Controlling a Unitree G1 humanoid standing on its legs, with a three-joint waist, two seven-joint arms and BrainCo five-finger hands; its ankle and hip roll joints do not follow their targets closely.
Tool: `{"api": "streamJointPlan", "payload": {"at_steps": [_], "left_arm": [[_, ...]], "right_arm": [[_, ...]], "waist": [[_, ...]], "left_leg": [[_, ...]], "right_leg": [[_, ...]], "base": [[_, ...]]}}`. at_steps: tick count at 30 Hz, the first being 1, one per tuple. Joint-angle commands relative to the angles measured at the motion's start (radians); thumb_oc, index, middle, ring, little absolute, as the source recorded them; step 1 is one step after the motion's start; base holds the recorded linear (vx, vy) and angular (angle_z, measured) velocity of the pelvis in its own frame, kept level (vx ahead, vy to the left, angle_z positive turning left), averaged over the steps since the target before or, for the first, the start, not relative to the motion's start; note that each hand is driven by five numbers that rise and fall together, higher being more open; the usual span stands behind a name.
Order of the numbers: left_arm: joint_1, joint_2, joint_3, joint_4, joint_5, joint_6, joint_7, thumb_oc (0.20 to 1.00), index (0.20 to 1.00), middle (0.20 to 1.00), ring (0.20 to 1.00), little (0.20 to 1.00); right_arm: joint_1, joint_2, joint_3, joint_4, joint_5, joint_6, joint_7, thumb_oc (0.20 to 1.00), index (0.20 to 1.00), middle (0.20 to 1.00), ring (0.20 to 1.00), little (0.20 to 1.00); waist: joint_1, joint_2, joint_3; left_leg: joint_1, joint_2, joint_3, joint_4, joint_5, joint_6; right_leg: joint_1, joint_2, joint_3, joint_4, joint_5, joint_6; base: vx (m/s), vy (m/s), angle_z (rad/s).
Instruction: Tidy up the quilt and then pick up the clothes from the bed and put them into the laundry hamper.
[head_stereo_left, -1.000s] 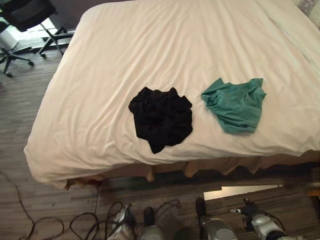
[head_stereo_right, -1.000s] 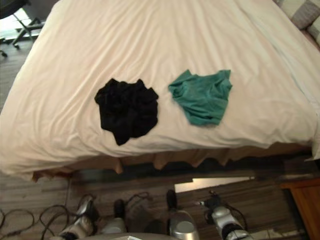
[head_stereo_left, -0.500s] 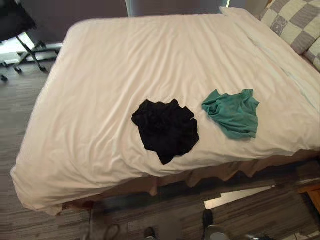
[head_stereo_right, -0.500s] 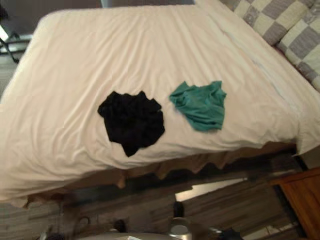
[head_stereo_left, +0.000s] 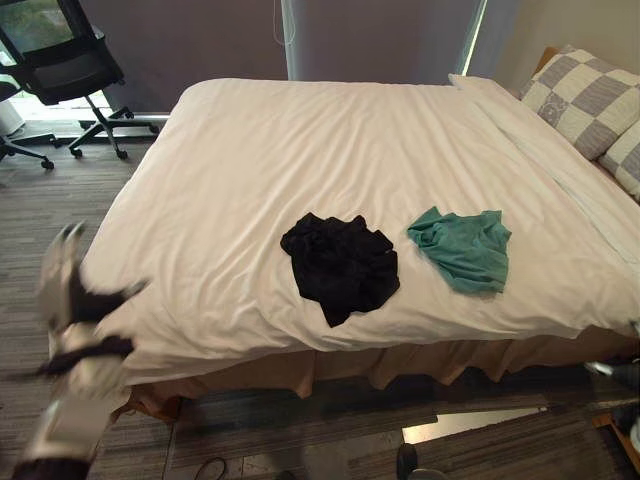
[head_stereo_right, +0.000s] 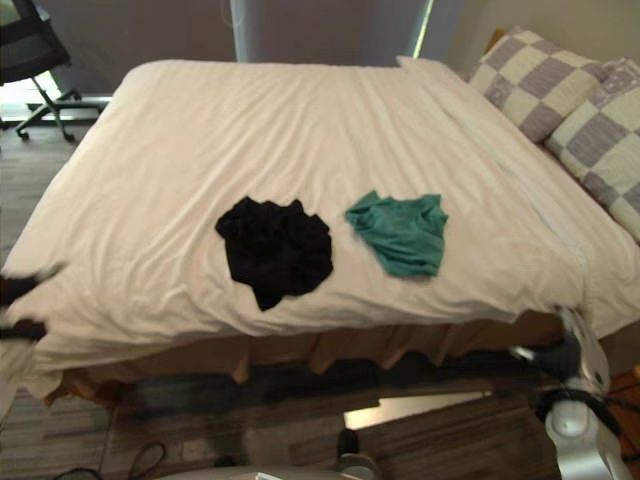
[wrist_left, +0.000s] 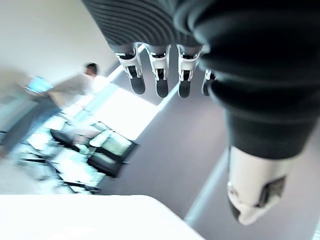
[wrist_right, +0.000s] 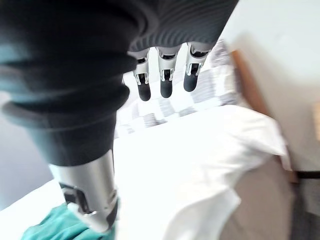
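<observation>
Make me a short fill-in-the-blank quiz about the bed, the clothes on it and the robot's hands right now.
1. Two garments lie on the white quilt: a black one and a ____ one.
2. The pillows by the bed's head have a ____ pattern.
3. The left hand holds nothing; its fingers are ____.
4. Beyond the bed's far left corner stands a black ____.

Missing words: green; checked; open; office chair
</observation>
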Motion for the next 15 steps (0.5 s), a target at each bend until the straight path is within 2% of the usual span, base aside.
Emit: {"api": "streamJointPlan", "payload": {"at_steps": [1, 2, 3, 5, 6, 7, 8, 10, 11, 12, 15], "left_arm": [[-0.116, -0.004, -0.053, 0.104, 0.082, -0.025, -0.039, 1.000, 1.000, 1.000, 1.000, 1.000], [-0.201, -0.008, -0.133, 0.130, 0.129, -0.016, -0.051, 1.000, 1.000, 1.000, 1.000, 1.000], [-0.211, -0.008, -0.141, 0.137, 0.129, -0.017, -0.048, 1.000, 1.000, 1.000, 1.000, 1.000], [-0.309, -0.026, -0.229, 0.201, 0.169, -0.001, -0.057, 1.000, 1.000, 1.000, 1.000, 1.000], [-0.334, -0.036, -0.255, 0.223, 0.188, 0.012, -0.067, 1.000, 1.000, 1.000, 1.000, 1.000], [-0.340, -0.036, -0.260, 0.228, 0.189, 0.012, -0.065, 1.000, 1.000, 1.000, 1.000, 1.000], [-0.448, -0.059, -0.343, 0.342, 0.240, 0.053, -0.070, 1.000, 1.000, 1.000, 1.000, 1.000], [-0.542, -0.075, -0.403, 0.455, 0.275, 0.081, -0.073, 1.000, 1.000, 1.000, 1.000, 1.000], [-0.550, -0.077, -0.409, 0.463, 0.274, 0.079, -0.070, 1.000, 1.000, 1.000, 1.000, 1.000], [-0.632, -0.086, -0.465, 0.573, 0.305, 0.096, -0.079, 1.000, 1.000, 1.000, 1.000, 1.000], [-0.732, -0.118, -0.532, 0.685, 0.326, 0.116, -0.092, 1.000, 1.000, 1.000, 1.000, 1.000]], "right_arm": [[-0.095, -0.048, 0.000, -0.021, -0.058, -0.028, 0.004, 1.000, 1.000, 1.000, 1.000, 1.000], [-0.108, -0.035, 0.018, -0.064, -0.064, -0.037, 0.007, 1.000, 1.000, 1.000, 1.000, 1.000], [-0.106, -0.033, 0.013, -0.065, -0.065, -0.036, 0.007, 1.000, 1.000, 1.000, 1.000, 1.000], [-0.124, 0.000, 0.030, -0.106, -0.049, -0.045, 0.006, 1.000, 1.000, 1.000, 1.000, 1.000], [-0.125, 0.017, 0.043, -0.126, -0.043, -0.051, 0.009, 1.000, 1.000, 1.000, 1.000, 1.000], [-0.123, 0.018, 0.040, -0.128, -0.043, -0.050, 0.010, 1.000, 1.000, 1.000, 1.000, 1.000], [-0.116, 0.055, 0.078, -0.185, -0.026, -0.066, 0.023, 1.000, 1.000, 1.000, 1.000, 1.000], [-0.110, 0.068, 0.101, -0.228, -0.018, -0.077, 0.033, 1.000, 1.000, 1.000, 1.000, 1.000], [-0.109, 0.070, 0.097, -0.230, -0.017, -0.076, 0.034, 1.000, 1.000, 1.000, 1.000, 1.000], [-0.099, 0.065, 0.125, -0.276, -0.012, -0.093, 0.055, 1.000, 1.000, 1.000, 1.000, 1.000], [-0.111, 0.050, 0.143, -0.319, 0.000, -0.104, 0.055, 1.000, 1.000, 1.000, 1.000, 1.000]], "waist": [[-0.039, 0.027, 0.046], [-0.058, 0.029, 0.045], [-0.054, 0.028, 0.046], [-0.071, 0.031, 0.054], [-0.086, 0.033, 0.058], [-0.082, 0.033, 0.058], [-0.119, 0.038, 0.073], [-0.140, 0.039, 0.085], [-0.136, 0.038, 0.086], [-0.160, 0.038, 0.103], [-0.176, 0.035, 0.133]], "left_leg": [[0.033, 0.009, -0.003, 0.009, -0.095, -0.018], [0.038, 0.010, 0.008, 0.009, -0.098, -0.017], [0.038, 0.010, 0.009, 0.009, -0.098, -0.017], [0.039, 0.010, 0.025, 0.009, -0.099, -0.015], [0.039, 0.011, 0.032, 0.009, -0.100, -0.014], [0.039, 0.011, 0.034, 0.009, -0.100, -0.014], [0.035, 0.010, 0.062, 0.009, -0.099, -0.012], [0.024, 0.011, 0.079, 0.009, -0.094, -0.012], [0.023, 0.011, 0.080, 0.009, -0.094, -0.012], [0.010, 0.012, 0.094, 0.009, -0.086, -0.013], [-0.020, 0.013, 0.105, 0.009, -0.073, -0.015]], "right_leg": [[0.045, -0.060, -0.008, 0.008, -0.101, 0.106], [0.040, -0.058, 0.002, 0.008, -0.100, 0.106], [0.040, -0.058, 0.003, 0.008, -0.100, 0.106], [0.025, -0.055, 0.022, 0.008, -0.095, 0.108], [0.016, -0.054, 0.030, 0.007, -0.093, 0.110], [0.015, -0.054, 0.032, 0.008, -0.093, 0.110], [-0.021, -0.049, 0.056, 0.009, -0.082, 0.118], [-0.051, -0.045, 0.074, 0.011, -0.075, 0.122], [-0.053, -0.045, 0.075, 0.012, -0.074, 0.122], [-0.080, -0.043, 0.090, 0.014, -0.067, 0.126], [-0.120, -0.041, 0.100, 0.021, -0.058, 0.127]], "base": [[0.03, -0.011, -0.23], [0.02, -0.008, -0.17], [0.01, -0.007, -0.05], [-0.02, -0.004, -0.13], [-0.02, 0.001, -0.25], [-0.06, 0.012, -0.34], [-0.07, 0.012, -0.37], [-0.07, 0.012, -0.39], [-0.08, 0.018, -0.45], [-0.08, 0.008, -0.41], [-0.11, 0.004, -0.35]]}}
